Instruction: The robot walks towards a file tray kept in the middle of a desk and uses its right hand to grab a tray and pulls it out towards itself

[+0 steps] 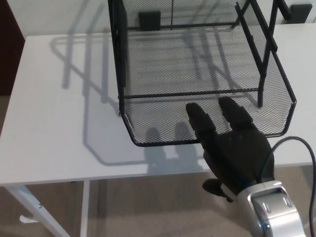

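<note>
A black wire-mesh file tray [163, 121] sticks out from the bottom of its black rack [117, 54] in the middle of the white desk [54, 123]. Its front wall reaches close to the desk's near edge. My right hand [237, 150] comes in from the lower right. Two fingers [200, 121] lie hooked over the tray's front rim, right of its centre, and the thumb sits below, off the desk edge. The hand is open at the tray's front wall. My left hand does not show.
A grey cable [302, 143] loops beside my right wrist. A white desk leg [29, 207] and the beige floor show under the near edge. A dark block [149, 19] stands behind the rack. A dark brown panel [9, 49] borders the desk on the left.
</note>
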You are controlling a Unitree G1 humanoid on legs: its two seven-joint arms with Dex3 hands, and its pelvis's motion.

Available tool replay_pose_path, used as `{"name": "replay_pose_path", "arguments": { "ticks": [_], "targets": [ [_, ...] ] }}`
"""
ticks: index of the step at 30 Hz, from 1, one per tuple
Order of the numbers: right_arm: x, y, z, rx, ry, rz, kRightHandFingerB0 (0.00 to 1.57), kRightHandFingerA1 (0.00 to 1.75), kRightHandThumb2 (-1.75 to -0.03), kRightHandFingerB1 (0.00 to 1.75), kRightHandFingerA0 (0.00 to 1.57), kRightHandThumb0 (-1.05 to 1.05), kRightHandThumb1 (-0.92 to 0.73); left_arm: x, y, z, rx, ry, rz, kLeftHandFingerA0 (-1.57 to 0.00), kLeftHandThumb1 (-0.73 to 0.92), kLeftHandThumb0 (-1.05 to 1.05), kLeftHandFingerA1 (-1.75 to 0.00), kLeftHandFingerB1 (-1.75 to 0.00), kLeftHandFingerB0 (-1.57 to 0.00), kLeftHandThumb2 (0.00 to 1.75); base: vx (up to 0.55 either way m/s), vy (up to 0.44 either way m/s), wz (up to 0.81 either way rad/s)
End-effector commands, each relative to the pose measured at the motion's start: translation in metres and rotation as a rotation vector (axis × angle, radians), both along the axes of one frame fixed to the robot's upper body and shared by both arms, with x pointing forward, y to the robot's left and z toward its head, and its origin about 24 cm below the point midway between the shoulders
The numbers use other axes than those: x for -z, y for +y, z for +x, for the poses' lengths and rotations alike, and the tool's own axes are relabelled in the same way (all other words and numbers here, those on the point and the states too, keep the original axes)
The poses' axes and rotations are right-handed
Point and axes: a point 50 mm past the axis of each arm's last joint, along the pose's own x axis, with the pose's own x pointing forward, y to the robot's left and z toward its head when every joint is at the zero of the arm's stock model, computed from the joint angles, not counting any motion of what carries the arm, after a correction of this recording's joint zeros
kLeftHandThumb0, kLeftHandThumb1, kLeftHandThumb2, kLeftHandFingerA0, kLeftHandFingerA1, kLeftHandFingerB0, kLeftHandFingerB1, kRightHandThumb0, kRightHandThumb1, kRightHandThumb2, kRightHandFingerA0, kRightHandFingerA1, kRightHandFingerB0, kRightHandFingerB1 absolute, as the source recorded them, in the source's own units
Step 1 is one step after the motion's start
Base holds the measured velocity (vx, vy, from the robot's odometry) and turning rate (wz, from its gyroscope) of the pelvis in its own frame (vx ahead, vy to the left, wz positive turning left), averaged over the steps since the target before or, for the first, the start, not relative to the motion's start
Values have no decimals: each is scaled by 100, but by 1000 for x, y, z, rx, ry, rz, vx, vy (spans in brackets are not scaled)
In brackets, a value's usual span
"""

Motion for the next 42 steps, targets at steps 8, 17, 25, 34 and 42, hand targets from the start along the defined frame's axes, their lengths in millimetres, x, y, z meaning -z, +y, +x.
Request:
{"name": "replay_pose_path", "arguments": {
  "ticks": [8, 17, 25, 34, 42],
  "targets": [
    [18, -12, -12, 3, 82, -36, 10, 0, -72, 8, 0, -61, -41, 0, 5, -2, 12, 22, 20, -51, 43, -30, -47, -43, -42, 63, 0, 0, 0],
    [2, -1, -39, -91, 9, 18, 4, 14, -74, 25, 0, -56, -37, -1, 6, -2, 17, 24, 24, -52, 44, -30, -47, -43, -43, 63, 0, 0, 0],
    [8, 0, -59, -101, 45, 37, 5, 12, -73, 27, 0, -55, -38, 1, 7, -3, 13, 25, 23, -49, 44, -30, -46, -42, -42, 63, 0, 0, 0],
    [8, 2, -75, -119, 44, 36, 4, 17, -74, 26, 1, -54, -36, 1, 8, 0, 7, 23, 17, -49, 43, -31, -47, -43, -43, 63, 0, 0, 0],
    [-2, -1, -84, -136, 16, 83, 2, 26, -74, 29, 0, -50, -31, 0, 8, -2, 22, 19, 26, -49, 43, -30, -46, -43, -43, 63, 0, 0, 0]
  ]
}}
